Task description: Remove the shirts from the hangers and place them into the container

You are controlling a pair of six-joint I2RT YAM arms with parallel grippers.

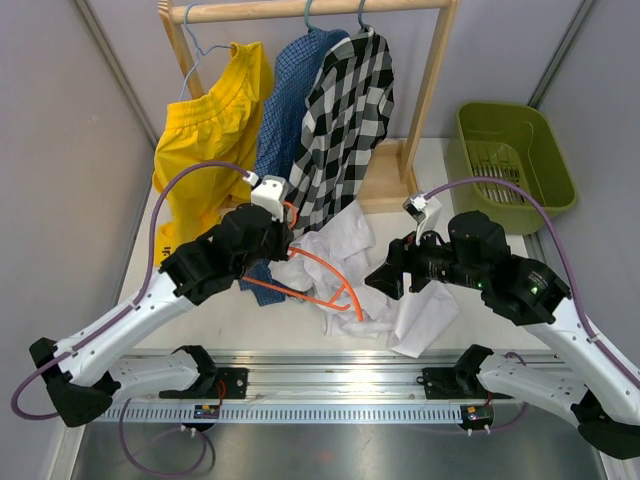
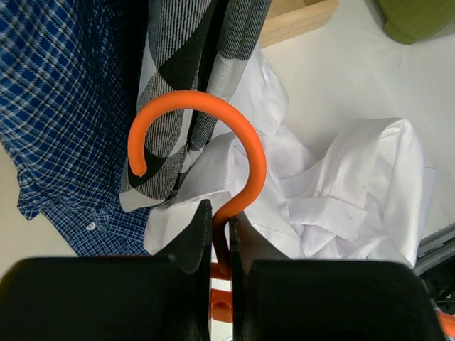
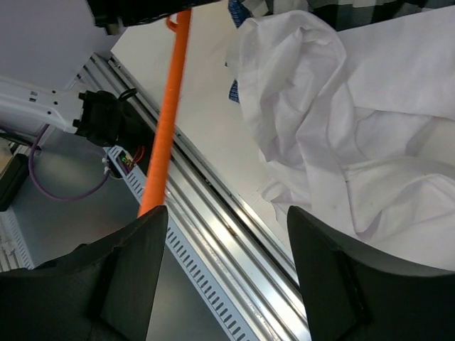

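On the rail [image 1: 300, 10] hang 1 plaid shirt, 1 blue shirt and 1 yellow garment; below it lies 1 white shirt [image 1: 345, 255]. Left claw [image 2: 220, 238] pinches 1 orange hanger [image 2: 252, 153]; right claw [image 3: 227, 213] spread.

no readable text, no legible labels, brands, numbers or signs anywhere in view

Desk centre: blocked by the crumpled white shirt [image 1: 345, 250]; orange hanger [image 2: 259, 163] is held in the air above it, its neck pinched in the left hand [image 2: 219, 222]; right hand [image 3: 226, 217], fingers spread wide, hangs over the heap's right side.
Rear left and middle: yellow garment [image 1: 205, 140], blue shirt [image 1: 285, 110] and plaid shirt [image 1: 350, 110] hang close together from the wooden rail frame [image 1: 432, 90]; no gap between them.
Rear right: bare strip between the frame's post and the container [image 1: 500, 125], passable; container open from above.
Near edge, left of the heap: bare desk [image 1: 262, 318].
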